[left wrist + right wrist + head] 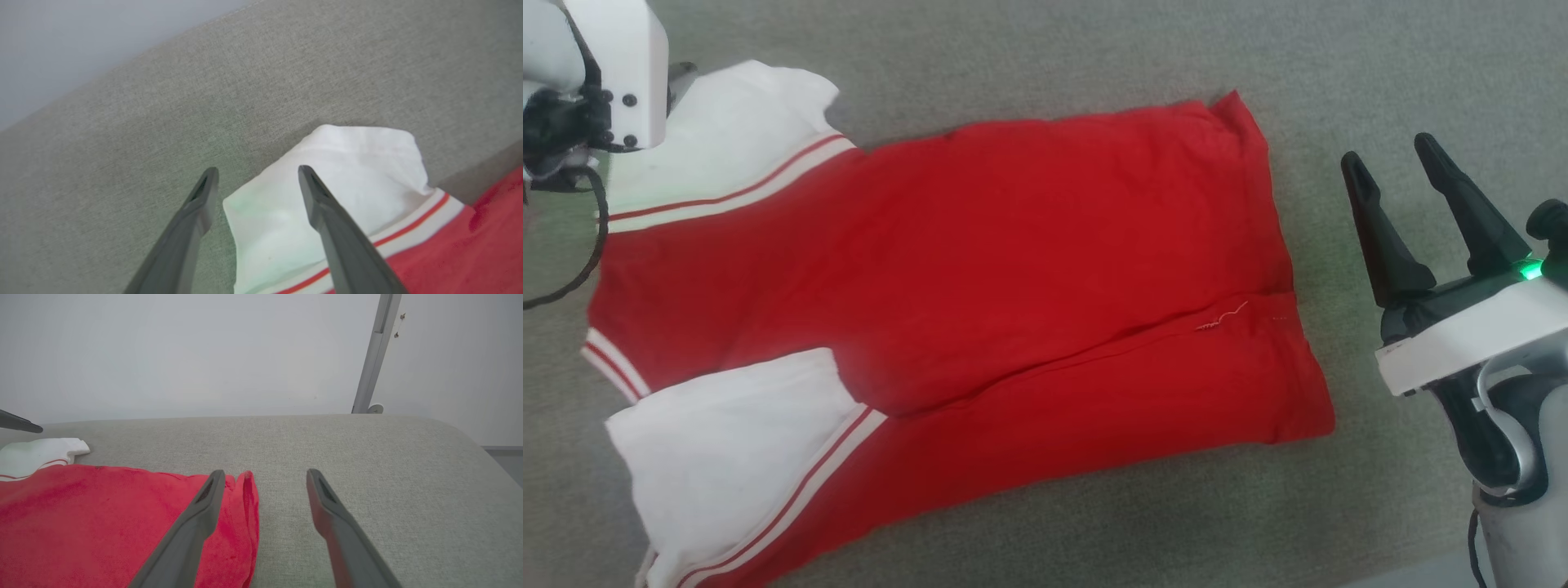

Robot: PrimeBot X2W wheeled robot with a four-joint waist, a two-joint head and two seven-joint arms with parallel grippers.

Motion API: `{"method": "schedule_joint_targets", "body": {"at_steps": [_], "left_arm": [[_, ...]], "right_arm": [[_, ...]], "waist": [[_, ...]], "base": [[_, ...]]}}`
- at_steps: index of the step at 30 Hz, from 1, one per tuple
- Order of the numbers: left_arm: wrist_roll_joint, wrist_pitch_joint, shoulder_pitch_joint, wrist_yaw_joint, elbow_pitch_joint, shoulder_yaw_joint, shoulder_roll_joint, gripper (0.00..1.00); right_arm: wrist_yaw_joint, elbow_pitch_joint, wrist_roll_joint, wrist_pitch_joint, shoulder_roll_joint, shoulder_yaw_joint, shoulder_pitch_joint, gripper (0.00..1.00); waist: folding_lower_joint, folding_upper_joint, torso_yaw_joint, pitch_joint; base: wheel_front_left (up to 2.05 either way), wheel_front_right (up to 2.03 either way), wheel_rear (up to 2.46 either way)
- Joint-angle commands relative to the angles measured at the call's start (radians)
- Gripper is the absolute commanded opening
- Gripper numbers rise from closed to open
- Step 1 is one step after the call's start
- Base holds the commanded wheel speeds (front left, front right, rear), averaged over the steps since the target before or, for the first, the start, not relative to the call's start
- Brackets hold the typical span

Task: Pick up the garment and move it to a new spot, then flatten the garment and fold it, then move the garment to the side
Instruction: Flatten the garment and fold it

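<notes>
**Red jersey lies spread on grey counter, both grippers empty**

The garment [1013,269], a bright red shirt with white sleeves and thin red-and-white stripe trim, lies flat across the cloth-covered counter [1045,49], sleeves toward the robot's left and hem toward its right. Its near side is turned in over the body.

The left gripper [255,175] hovers at the far white sleeve [359,171], jaws spread, one finger over the cloth and the other over bare counter.

The right gripper [1388,159] stands just beside the hem, jaws also spread and holding nothing. A pale wall [163,355] and a grey pole [376,355] rise behind the counter.
</notes>
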Motion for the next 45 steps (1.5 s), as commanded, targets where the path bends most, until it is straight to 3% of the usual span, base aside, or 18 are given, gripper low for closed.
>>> {"method": "schedule_joint_targets", "body": {"at_steps": [1, 9, 15, 17, 18, 19, 24, 27, 37, 45], "left_arm": [[-0.003, 0.012, -0.021, 0.001, 0.02, 0.0, -0.006, 1.0], [-0.019, 0.12, -0.059, 0.032, 0.09, -0.021, -0.045, 1.0], [-0.011, 0.109, -0.059, 0.037, 0.117, -0.029, -0.06, 1.0], [-0.019, 0.104, -0.045, 0.043, 0.143, -0.027, -0.07, 0.71], [-0.024, 0.099, -0.041, 0.042, 0.156, -0.027, -0.074, 0.3], [-0.034, 0.095, -0.037, 0.047, 0.172, -0.021, -0.08, 0.0], [-0.047, 0.078, -0.035, 0.026, 0.22, -0.019, -0.094, 0.0], [-0.05, 0.071, -0.041, 0.016, 0.245, -0.026, -0.12, 0.0], [-0.045, 0.033, -0.081, -0.02, 0.288, -0.037, -0.178, 0.0], [-0.048, 0.01, -0.104, -0.042, 0.318, -0.041, -0.203, 0.0]], "right_arm": [[0.0, -0.002, 0.0, -0.008, 0.002, 0.004, -0.012, 1.0], [0.0, 0.0, 0.006, 0.0, 0.007, 0.001, -0.018, 1.0], [0.0, -0.001, 0.018, 0.017, 0.019, 0.002, -0.03, 1.0], [0.0, 0.001, 0.02, 0.029, 0.019, 0.005, -0.037, 1.0], [0.0, 0.001, 0.027, 0.033, 0.022, 0.009, -0.038, 1.0], [0.0, 0.004, 0.033, 0.047, 0.025, 0.015, -0.038, 1.0], [0.0, 0.007, 0.06, 0.128, 0.015, 0.035, -0.069, 1.0], [0.0, 0.036, 0.064, 0.239, 0.008, 0.042, -0.124, 1.0], [0.0, 0.257, 0.061, 0.46, -0.013, 0.079, -0.331, 1.0], [0.0, 0.42, 0.099, 0.604, 0.017, 0.113, -0.454, 1.0]], "waist": [[0.0, 0.0, -0.012, 0.016], [0.0, 0.0, -0.011, 0.035], [0.0, 0.0, -0.015, 0.05], [0.0, 0.0, -0.017, 0.053], [0.0, 0.0, -0.017, 0.053], [0.0, 0.0, -0.018, 0.054], [0.0, 0.0, -0.015, 0.051], [0.0, 0.0, 0.001, 0.049], [0.0, 0.0, 0.045, 0.061], [0.0, 0.0, 0.065, 0.07]], "base": [[0.0, 0.0, 0.0], [0.0, 0.0, 0.0], [0.0, 0.0, 0.0], [0.0, 0.0, 0.0], [0.0, 0.0, 0.0], [0.0, 0.0, 0.0], [0.0, 0.0, 0.0], [0.0, 0.0, 0.0], [0.0, 0.0, 0.0], [0.0, 0.0, 0.0]]}}
